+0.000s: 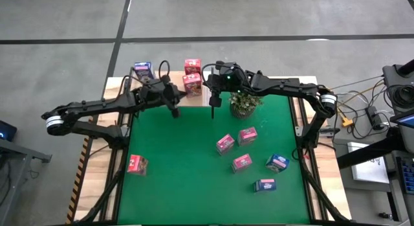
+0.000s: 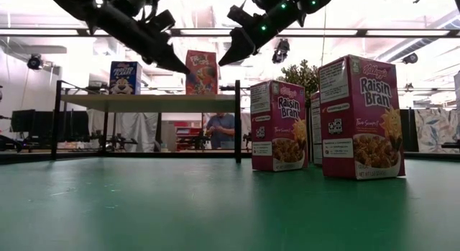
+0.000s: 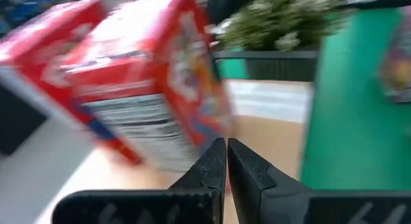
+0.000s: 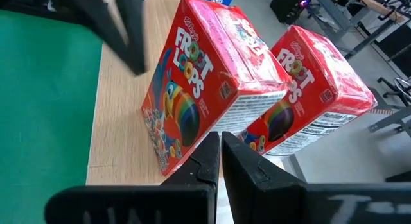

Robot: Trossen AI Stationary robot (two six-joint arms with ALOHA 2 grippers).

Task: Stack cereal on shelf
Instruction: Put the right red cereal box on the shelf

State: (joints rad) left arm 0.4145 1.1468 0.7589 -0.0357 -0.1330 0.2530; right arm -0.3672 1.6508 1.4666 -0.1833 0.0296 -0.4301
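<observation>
From the left of the overhead view, a red cereal box [image 1: 137, 164] lies on the green mat [image 1: 187, 168] near its left edge. At the far side stands the pale wood shelf with black metal uprights [image 2: 147, 102], carrying a blue cereal box [image 1: 142, 71] at its left end and 2 red Froot Loops boxes [image 1: 192, 75] near its right end.

The left gripper [image 1: 175, 113] hangs just in front of the shelf with its jaws pressed together and empty; the red boxes stand just beyond its tips, not touched. The right gripper [image 1: 214, 115] hangs close beside it, jaws likewise closed on nothing, the red boxes just ahead of it.

Right of the grippers sits a small potted green plant [image 1: 245, 103]. On the mat further right lie 3 pink Raisin Bran boxes [image 1: 237, 146] and 2 blue boxes [image 1: 272, 173], scattered apart.

Beyond the shelf, in the level view, a person in a blue shirt [image 2: 221, 127] stands in the room.
</observation>
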